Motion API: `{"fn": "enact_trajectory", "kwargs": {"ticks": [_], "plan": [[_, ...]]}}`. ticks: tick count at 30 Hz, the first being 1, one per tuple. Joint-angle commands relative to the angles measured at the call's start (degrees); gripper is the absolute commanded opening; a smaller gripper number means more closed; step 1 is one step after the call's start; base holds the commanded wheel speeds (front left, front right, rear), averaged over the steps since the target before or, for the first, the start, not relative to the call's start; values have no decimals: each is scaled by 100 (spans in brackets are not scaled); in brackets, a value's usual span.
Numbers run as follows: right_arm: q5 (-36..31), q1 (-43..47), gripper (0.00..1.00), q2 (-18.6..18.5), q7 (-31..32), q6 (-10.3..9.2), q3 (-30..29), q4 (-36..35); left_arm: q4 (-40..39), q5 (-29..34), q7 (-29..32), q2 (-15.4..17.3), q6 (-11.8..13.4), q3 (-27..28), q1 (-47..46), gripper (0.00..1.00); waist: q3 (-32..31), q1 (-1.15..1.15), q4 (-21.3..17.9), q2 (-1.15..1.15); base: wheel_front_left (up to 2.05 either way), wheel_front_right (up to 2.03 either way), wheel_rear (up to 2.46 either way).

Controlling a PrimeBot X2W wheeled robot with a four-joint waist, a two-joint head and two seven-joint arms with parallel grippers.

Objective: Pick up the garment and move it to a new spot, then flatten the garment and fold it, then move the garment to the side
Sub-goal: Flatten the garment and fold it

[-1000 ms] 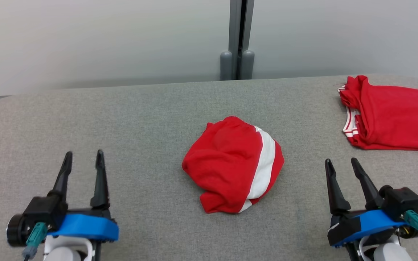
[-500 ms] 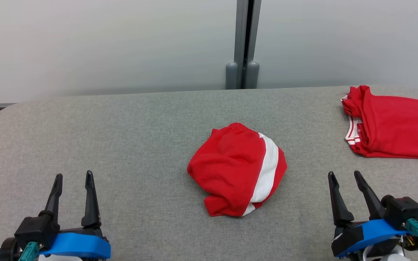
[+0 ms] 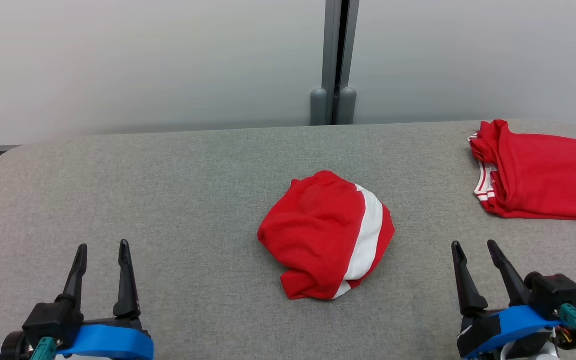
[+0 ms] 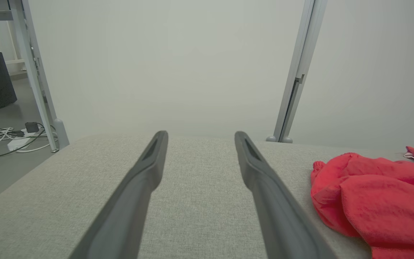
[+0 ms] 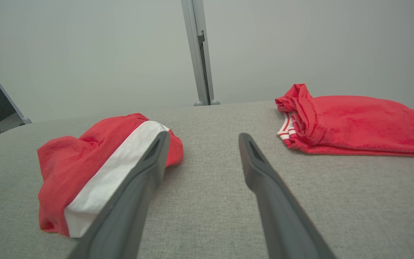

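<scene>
Left pincer point(image 3: 103, 245), right pincer point(image 3: 473, 243) stay open; garment point(image 3: 325, 235) unmoved.

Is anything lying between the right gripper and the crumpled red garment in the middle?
Nothing visible. Bare grey surface separates the right gripper from the crumpled garment; the folded red garment lies farther back on the right, off that path.

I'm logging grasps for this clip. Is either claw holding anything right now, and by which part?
Nothing is held. The left claw and the right claw are both open and empty, each well apart from the crumpled red garment.
</scene>
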Motion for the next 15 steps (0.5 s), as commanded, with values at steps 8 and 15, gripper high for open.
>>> {"fn": "enact_trajectory", "kwargs": {"ticks": [8,15], "plan": [[-94,-677,100,-4,14,3,178,122,-17,74,-26,-37,-56,53,-128,100,166,0,-27,0,0,0,0],[-342,-1794,100,-38,238,2,430,471,-30,160,-26,-112,-108,-19,-369,100,438,0,106,0,0,0,0]]}}
